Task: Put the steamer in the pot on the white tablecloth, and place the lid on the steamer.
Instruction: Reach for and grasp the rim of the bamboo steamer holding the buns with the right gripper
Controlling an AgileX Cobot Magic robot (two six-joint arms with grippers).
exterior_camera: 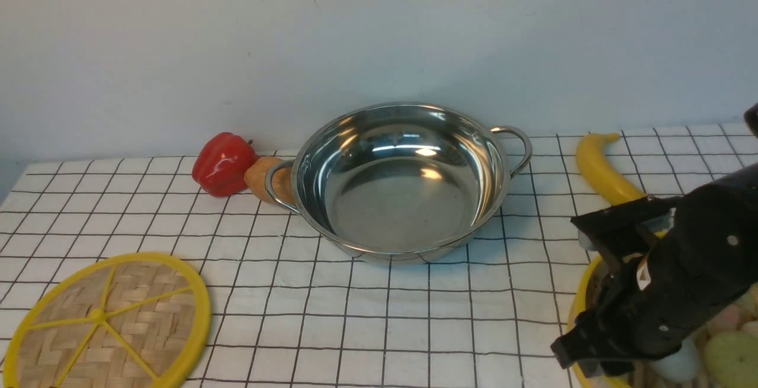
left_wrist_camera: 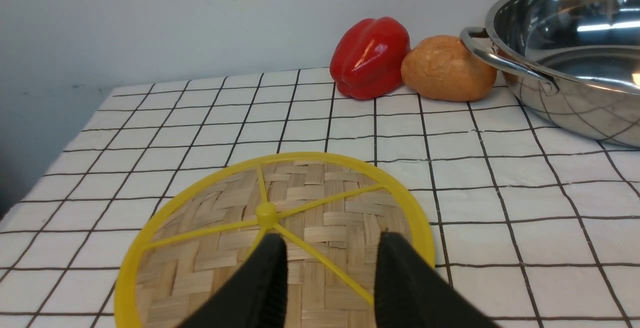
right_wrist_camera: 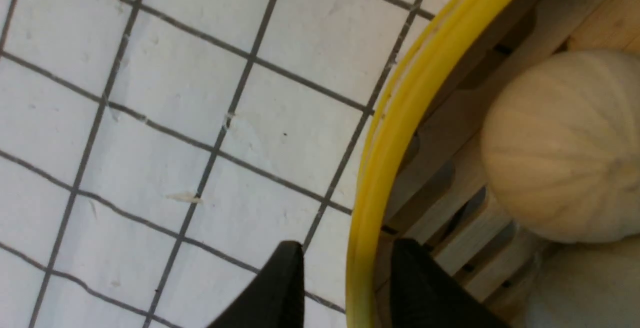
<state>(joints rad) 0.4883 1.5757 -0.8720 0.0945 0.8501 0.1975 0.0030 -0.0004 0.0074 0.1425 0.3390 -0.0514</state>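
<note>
R gripper (right_wrist_camera: 345,263) sat unclenched astride the steamer (right_wrist_camera: 395,117) rim at near-right of the cloth (exterior_camera: 414,317), prob. to pinch its wall for the pot (exterior_camera: 308,157), L gripper (left_wrist_camera: 330,253) released, empty, over the lid (left_wrist_camera: 310,203).

A white tablecloth (exterior_camera: 414,329) bears pot (exterior_camera: 402,210), lid (exterior_camera: 106,323), steamer (right_wrist_camera: 400,122), pepper (exterior_camera: 222,163).

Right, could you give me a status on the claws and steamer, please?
Left claw open, near lid. Right claw open, astride steamer rim, not gripping. Pot empty, nothing between it and steamer.
</note>
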